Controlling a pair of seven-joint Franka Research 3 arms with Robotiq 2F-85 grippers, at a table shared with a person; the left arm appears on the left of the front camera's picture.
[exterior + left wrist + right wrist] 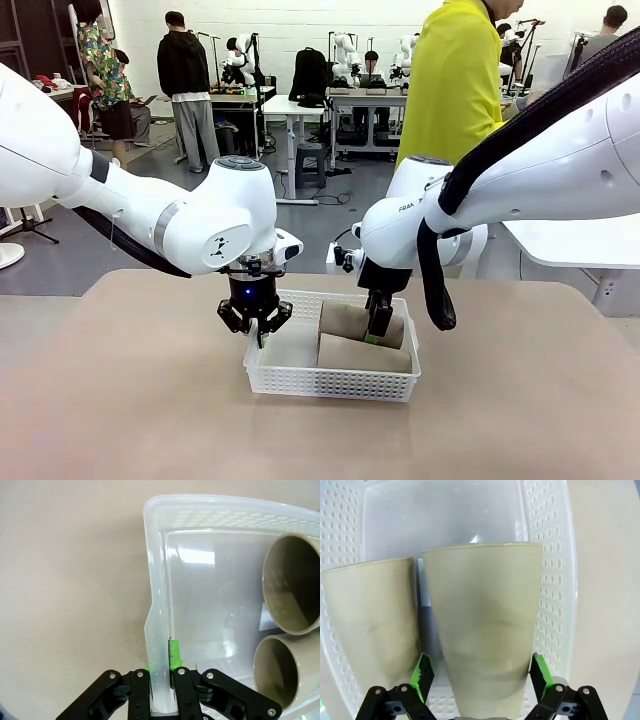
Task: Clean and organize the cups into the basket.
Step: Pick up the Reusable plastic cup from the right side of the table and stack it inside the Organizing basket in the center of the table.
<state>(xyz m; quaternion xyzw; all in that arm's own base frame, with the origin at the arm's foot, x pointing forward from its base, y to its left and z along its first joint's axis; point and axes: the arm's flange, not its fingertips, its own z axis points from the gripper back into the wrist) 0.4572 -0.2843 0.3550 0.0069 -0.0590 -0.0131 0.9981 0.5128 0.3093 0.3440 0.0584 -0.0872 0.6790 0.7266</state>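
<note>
From the front you see the white perforated plastic basket [330, 383] mid-worktop, with two smooth, tapered brown cups [362, 354] lying in its right half. A person in yellow [455, 85] stands beyond the far edge.

Left wrist: your left end effector [161, 666], pointing straight down, is clamped on the basket's thin side wall.

Right wrist: your right end effector [481, 675] is spread wide astride one cup.

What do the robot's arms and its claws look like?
Both arms are fat, round and white. The left arm has a grey band and a small black logo; the right arm has black lettering and a thick black ribbed cable. The left gripper and right gripper are black, each two-fingered with bright green pads.
</note>
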